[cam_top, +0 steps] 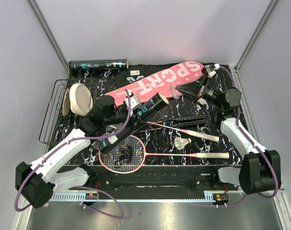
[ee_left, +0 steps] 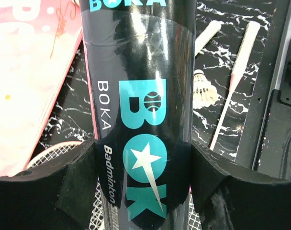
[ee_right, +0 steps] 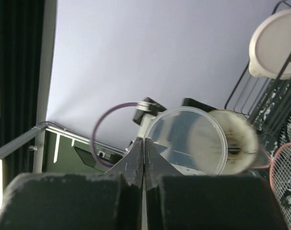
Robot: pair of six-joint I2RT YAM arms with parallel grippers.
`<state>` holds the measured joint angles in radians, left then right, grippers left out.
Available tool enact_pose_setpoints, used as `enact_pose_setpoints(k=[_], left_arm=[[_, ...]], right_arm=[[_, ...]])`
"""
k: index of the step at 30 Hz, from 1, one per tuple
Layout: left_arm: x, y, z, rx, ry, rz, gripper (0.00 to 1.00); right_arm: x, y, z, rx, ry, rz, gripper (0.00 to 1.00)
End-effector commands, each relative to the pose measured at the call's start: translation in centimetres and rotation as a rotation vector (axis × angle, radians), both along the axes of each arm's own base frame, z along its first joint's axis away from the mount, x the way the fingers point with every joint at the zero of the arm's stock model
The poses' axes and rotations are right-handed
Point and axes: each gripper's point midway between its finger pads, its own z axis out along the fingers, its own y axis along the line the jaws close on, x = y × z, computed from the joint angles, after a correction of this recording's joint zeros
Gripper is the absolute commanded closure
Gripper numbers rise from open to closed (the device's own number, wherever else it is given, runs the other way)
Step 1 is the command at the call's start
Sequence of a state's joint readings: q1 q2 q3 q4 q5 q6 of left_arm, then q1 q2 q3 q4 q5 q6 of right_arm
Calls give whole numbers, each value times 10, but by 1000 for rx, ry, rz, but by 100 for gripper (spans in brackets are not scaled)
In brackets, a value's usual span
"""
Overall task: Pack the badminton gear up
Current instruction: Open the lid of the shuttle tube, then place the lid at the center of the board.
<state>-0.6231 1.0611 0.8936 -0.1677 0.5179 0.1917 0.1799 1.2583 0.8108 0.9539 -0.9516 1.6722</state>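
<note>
Two claws: I see both over the black marbled table (cam_top: 160, 139), the left at centre left of the overhead view and the right at upper right.
Left claw (ee_left: 143, 167): closed around the dark cylindrical tube with teal "BOKA" lettering (ee_left: 136, 96), one pad against each side.
Tube position: slanted from lower left to upper right in the overhead view, above a racket head.
Right claw (ee_right: 144, 143): fingers pressed together, pinching the rim of a clear round plastic lid (ee_right: 188, 139).
Lid position: just beside the upper-right end of the held tube.
Tube end: blurred behind the lid in my right wrist view; I cannot tell what is in it.
Pink "SPORT" racket case (cam_top: 157, 85): lying diagonally at upper centre, on the black fabric bag (cam_top: 150, 68).
Pink-framed racket with white handle (cam_top: 122, 154): flat at lower centre, handle pointing right.
Second racket (cam_top: 203, 136): handle just above it, head mostly hidden under my left arm.
White feather shuttlecock (cam_top: 183, 143): between the two handles.
Second dark tube (cam_top: 97, 64): at the upper left edge.
Black wire basket (cam_top: 52, 115): far left, holding a cream round disc (cam_top: 81, 98).
</note>
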Motion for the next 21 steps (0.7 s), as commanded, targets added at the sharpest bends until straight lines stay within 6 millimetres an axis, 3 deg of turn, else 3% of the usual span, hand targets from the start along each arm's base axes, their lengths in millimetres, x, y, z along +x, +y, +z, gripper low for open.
enact_pose_setpoints(k=[1, 6, 7, 8, 9, 10, 11, 13, 14, 18, 21], left_arm=[[11, 5, 19, -31, -86, 50, 100], [9, 4, 26, -48, -98, 44, 100], [12, 5, 28, -53, -91, 64, 100], [13, 5, 29, -55, -84, 73, 100], [15, 6, 36, -66, -89, 91, 100], [22, 9, 41, -83, -72, 146, 100], [25, 12, 46, -98, -67, 181, 100], [35, 16, 59, -131, -59, 257, 100], [35, 16, 61, -134, -60, 256, 100], [31, 15, 63, -160, -64, 240, 100], [27, 13, 60, -176, -69, 222, 100]], right_arm=[[-42, -18, 56, 51, -193, -19, 100], [-33, -16, 39, -170, -251, -103, 100], [-29, -19, 49, -250, -296, -174, 100], [1, -38, 2, -434, -52, -365, 100], [13, -57, -14, -624, -152, -482, 100], [24, -75, -26, -717, -103, -581, 100], [39, -111, -49, -853, 9, -752, 100], [52, -141, -91, -1008, 118, -855, 100], [61, -171, -112, -1107, 197, -982, 100], [79, -222, -169, -1237, 330, -1141, 100], [94, -236, -207, -1300, 387, -1107, 100]])
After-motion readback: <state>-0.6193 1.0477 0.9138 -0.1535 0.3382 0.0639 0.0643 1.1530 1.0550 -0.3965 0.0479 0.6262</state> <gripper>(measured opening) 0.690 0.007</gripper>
